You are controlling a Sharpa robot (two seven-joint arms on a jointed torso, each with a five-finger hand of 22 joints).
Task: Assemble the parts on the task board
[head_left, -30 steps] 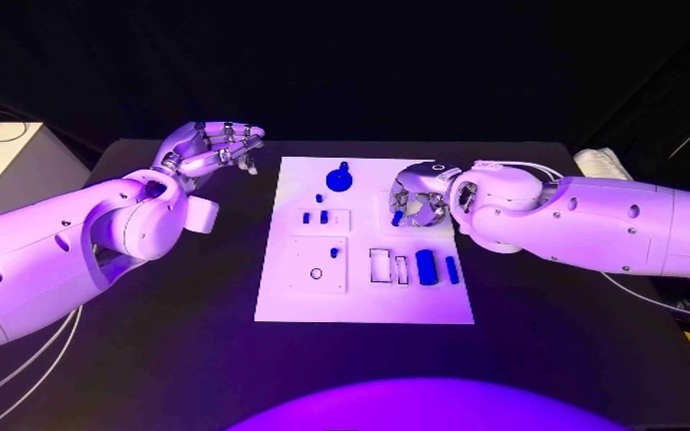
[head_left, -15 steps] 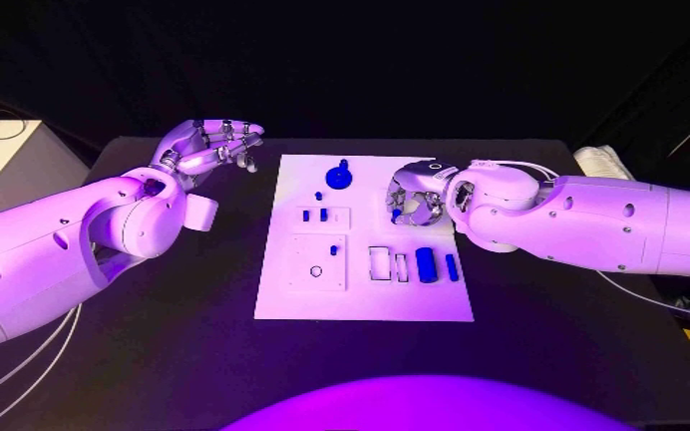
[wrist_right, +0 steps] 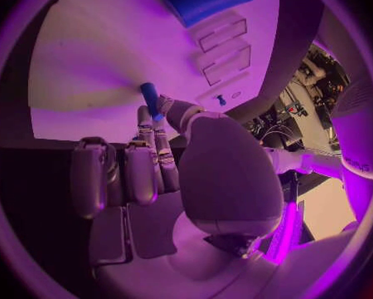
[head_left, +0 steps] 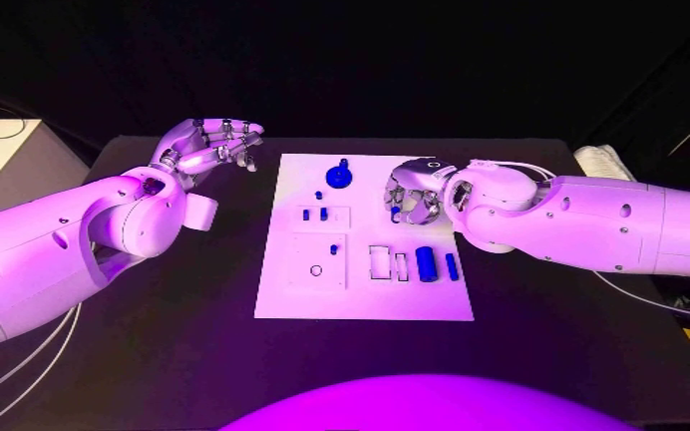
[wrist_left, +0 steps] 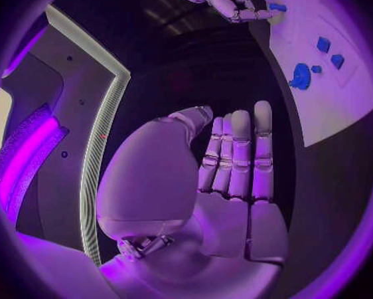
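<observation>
- Nearest us on the task board (head_left: 367, 303) we see a white square plate (head_left: 318, 263) with a ring mark, and beside it two empty slots (head_left: 388, 264), a thick blue cylinder (head_left: 425, 260) and a slim blue bar (head_left: 452, 268).
- We read no writing or labels anywhere on the board.
- Farther along, the right hand (head_left: 413, 196) hovers over the board's right edge, pinching a small blue part (wrist_right: 149, 93) between thumb and fingertip; its own arm hides much of it from above.
- Farthest, a round blue piece (head_left: 339, 176) lies on the board, and the left hand (head_left: 215, 145) hangs over the black surface (head_left: 172, 351), palm down and inward, fingers loosely apart, holding nothing.
</observation>
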